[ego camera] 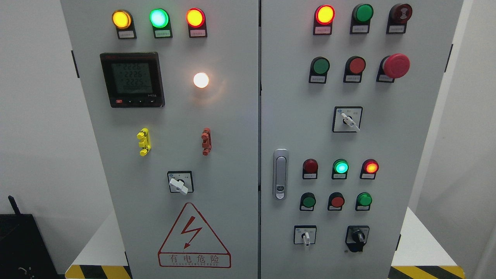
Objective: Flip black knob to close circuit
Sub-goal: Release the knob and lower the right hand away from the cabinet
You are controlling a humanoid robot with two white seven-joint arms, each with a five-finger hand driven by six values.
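white walls frame a grey cabinet (217, 155); head view shows the black knob (357, 236) low on its right door, handle about upright. neither hand nor fingers in view, so grip and stage can't be told

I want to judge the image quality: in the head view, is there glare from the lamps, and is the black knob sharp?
Head view: the white lamp is overexposed and casts a warm glow on the door; the meter display digits are slightly soft; the black knob is dark but reasonably sharp; the cabinet edges converge downward from the camera angle.
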